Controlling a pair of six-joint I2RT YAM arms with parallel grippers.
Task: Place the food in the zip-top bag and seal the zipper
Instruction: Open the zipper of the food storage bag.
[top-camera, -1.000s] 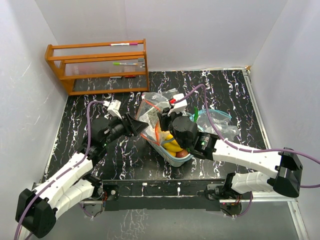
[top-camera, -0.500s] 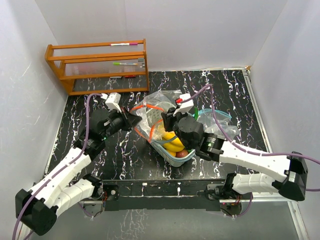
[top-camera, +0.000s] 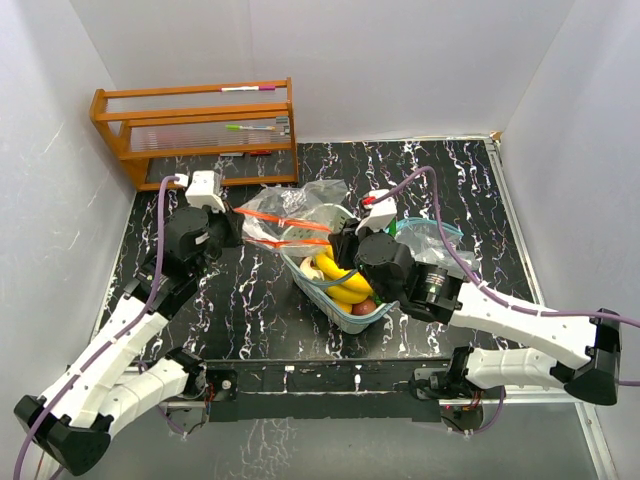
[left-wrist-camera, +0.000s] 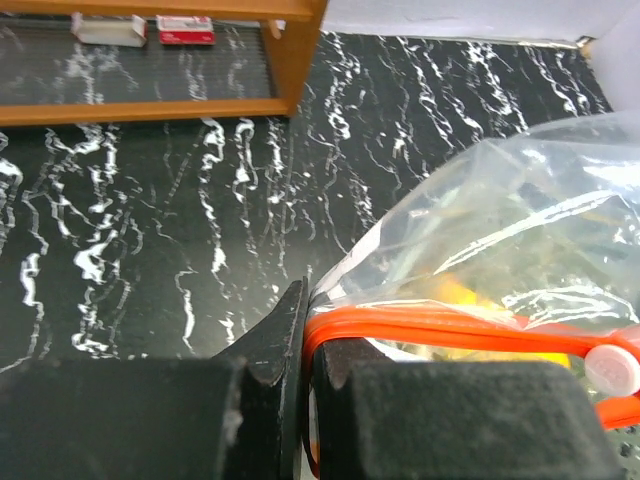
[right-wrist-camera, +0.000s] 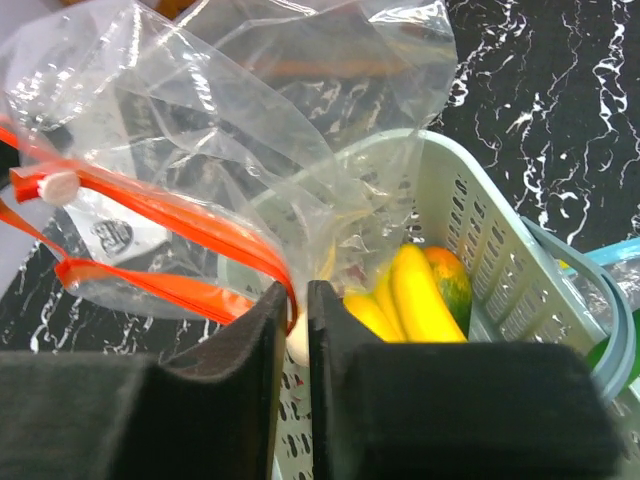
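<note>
The clear zip-top bag (top-camera: 300, 205) hangs stretched between both grippers over the pale teal basket (top-camera: 345, 318). My left gripper (top-camera: 236, 224) is shut on the left end of its orange zipper (left-wrist-camera: 450, 328), seen close in the left wrist view (left-wrist-camera: 308, 335). My right gripper (top-camera: 338, 246) is opening slightly at the zipper's right end (right-wrist-camera: 295, 298). The white slider (right-wrist-camera: 55, 187) sits on the zipper strip. The food lies in the basket: yellow bananas (right-wrist-camera: 420, 295), a green-orange mango (right-wrist-camera: 455, 285) and a red fruit (top-camera: 365, 305). Yellow shows through the plastic (left-wrist-camera: 470, 295).
A wooden rack (top-camera: 195, 130) with pens stands at the back left, its foot visible in the left wrist view (left-wrist-camera: 290, 60). Another clear bag with a teal rim (top-camera: 435, 238) lies right of the basket. White walls enclose the black marbled table (top-camera: 230, 300).
My left gripper has shut on the zipper's left end and drawn it left and back, stretching the bag's mouth. My right gripper has shifted a little right, still at the zipper.
</note>
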